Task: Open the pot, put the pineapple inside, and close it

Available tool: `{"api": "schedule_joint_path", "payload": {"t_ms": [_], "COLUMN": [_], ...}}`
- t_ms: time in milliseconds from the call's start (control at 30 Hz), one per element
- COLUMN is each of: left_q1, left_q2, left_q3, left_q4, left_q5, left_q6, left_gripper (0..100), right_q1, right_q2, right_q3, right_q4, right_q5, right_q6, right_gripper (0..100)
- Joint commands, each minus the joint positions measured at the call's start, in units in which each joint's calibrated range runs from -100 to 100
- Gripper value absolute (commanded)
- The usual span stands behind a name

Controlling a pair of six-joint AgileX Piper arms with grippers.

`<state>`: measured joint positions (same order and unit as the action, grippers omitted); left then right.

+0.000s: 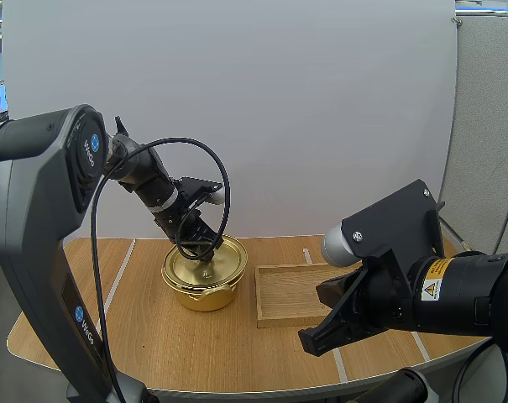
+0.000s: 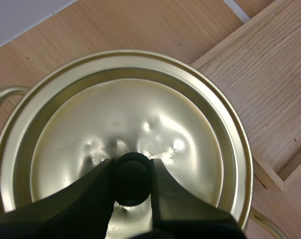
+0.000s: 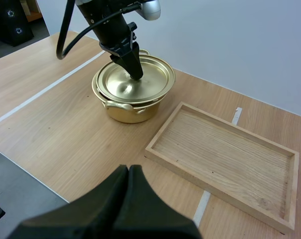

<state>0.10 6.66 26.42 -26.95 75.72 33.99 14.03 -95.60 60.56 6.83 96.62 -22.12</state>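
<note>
near the middle of the table [image 1: 153, 336], a little toward its back edge, stands the gold pot [image 1: 205, 295]. its lid [image 3: 149, 79] lies on top. the lid looks slightly askew, reaching out past the rim on the side toward the wooden tray [image 3: 225, 154]. whether it has left the rim anywhere i cannot tell.

the left gripper [image 1: 206, 252] comes down from above at a slant onto the centre of the lid. its two fingers [image 2: 93, 191] are clamped on the black knob [image 2: 132, 181], one ribbed face pressed against each side of it, the tips close above the shiny metal. one looped handle [image 3: 115, 105] of the pot faces the front edge of the table.

just beside the pot, toward the right edge of the table, lies the tray, apart from the pot, with its short sides running toward the front and back edges. white tape lines cross the table near both things.

the right gripper [image 3: 128, 172] hangs in the air over the front edge of the table, well apart from the pot and nearer the tray's front corner. its fingers lie pressed together as one dark wedge with nothing between them.
</note>
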Motion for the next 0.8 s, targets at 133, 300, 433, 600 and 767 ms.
{"api": "schedule_joint_path", "payload": {"t_ms": [133,300,433,600,767], "left_q1": [-0.14,-0.14,-0.14,-0.14,-0.14], "left_q2": [1.9,1.9,1.9,1.9,1.9], "left_q3": [0.4,0.4,0.4,0.4,0.4], "left_q4": [3.2,7.4,9.7,9.7,9.7], "left_q5": [3.3,3.7,4.4,5.8,5.9], "left_q6": [-0.1,-2.1,-3.0,-3.0,-3.0], "left_gripper": [0,0,0,0,0], "right_q1": [-0.2,-0.2,-0.2,-0.2,-0.2], "right_q2": [-0.5,-0.5,-0.5,-0.5,-0.5], "right_q3": [0.0,0.0,0.0,0.0,0.0], "right_q4": [-0.3,-0.3,-0.3,-0.3,-0.3], "right_q5": [-0.1,-0.1,-0.1,-0.1,-0.1], "right_q6": [-0.5,-0.5,-0.5,-0.5,-0.5], "right_gripper": [0,0,0,0,0]}}
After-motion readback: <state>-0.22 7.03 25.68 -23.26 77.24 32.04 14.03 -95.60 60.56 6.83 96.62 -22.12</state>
